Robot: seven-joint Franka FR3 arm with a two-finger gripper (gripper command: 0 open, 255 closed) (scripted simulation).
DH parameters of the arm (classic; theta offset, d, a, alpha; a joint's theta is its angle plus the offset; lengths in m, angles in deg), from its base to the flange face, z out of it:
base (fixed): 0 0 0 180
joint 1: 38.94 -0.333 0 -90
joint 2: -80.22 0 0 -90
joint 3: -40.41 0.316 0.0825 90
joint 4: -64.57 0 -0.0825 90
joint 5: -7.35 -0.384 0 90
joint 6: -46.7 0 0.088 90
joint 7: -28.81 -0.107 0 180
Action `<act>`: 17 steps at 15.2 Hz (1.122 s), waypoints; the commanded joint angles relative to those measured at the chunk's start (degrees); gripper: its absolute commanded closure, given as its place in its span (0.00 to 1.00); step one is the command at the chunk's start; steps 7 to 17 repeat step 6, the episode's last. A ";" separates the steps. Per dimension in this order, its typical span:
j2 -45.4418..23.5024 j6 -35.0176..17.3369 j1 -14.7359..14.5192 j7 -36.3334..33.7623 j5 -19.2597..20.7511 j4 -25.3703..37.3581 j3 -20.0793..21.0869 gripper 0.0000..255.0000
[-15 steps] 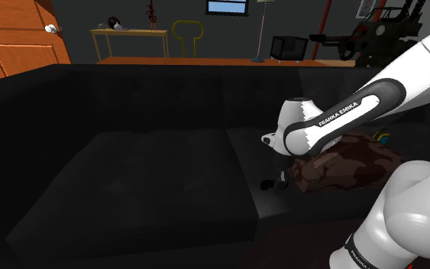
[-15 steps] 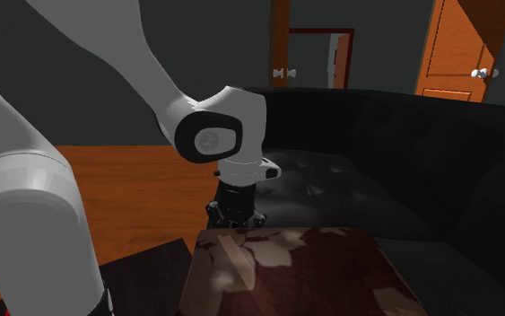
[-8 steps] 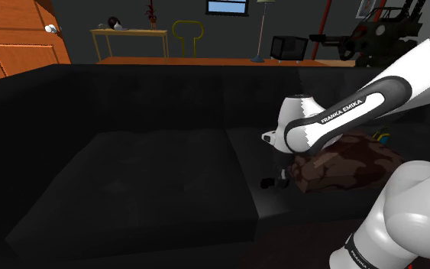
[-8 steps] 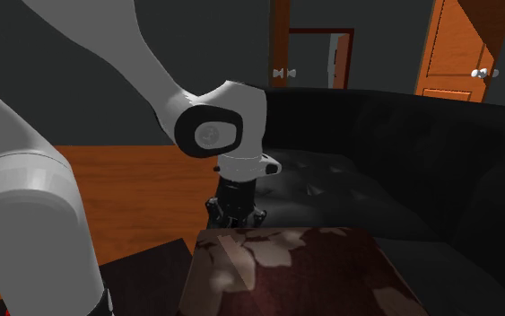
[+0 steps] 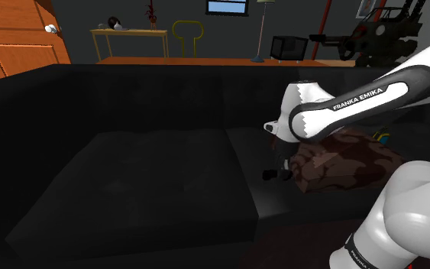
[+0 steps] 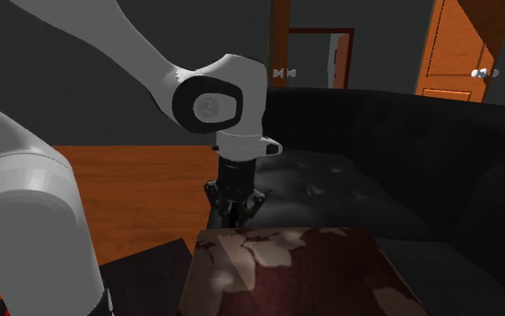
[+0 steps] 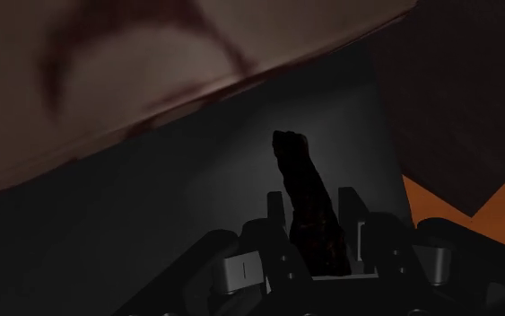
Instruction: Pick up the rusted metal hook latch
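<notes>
A: Gripper status?
B: All-black two-finger gripper [image 6: 232, 214] points down, low over the seat of the black upholstered sofa [image 5: 144, 183]. It sits just beside the mottled dark-brown cushion [image 5: 343, 160], on the cushion's side towards the shoulder view's left.
A: Jaws?
B: Narrow gap, clamped on the dark rust-brown elongated hook latch [image 7: 297, 166]. Wrist view has black fingers [image 7: 350, 215] on each side of it, both pressed against it.
A: Where exactly is the latch?
B: In the grip. One end sits back between the fingers near the palm, the other sticks out past the fingertips. Behind it is a lit grey patch of sofa seat, with the brown cushion's edge just beyond.
A: Touching the seat?
B: Can't tell. In the second exterior view the cushion's top edge hides the fingertips, and the shoulder view is too dark around the hand.
A: Arm pose?
B: White arm [image 5: 358, 103] comes in from the shoulder view's right, forearm lettered FRANKA EMIKA, wrist turned down next to the cushion.
A: Surroundings?
B: Orange wooden floor [image 6: 134, 179] beside the sofa, orange panelled door [image 6: 461, 45] behind its backrest. A slim wooden side table [image 5: 129, 32] stands against the far wall in the shoulder view.
</notes>
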 commanded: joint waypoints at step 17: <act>3.47 5.61 0.24 -0.50 0.21 2.11 0.39 1.00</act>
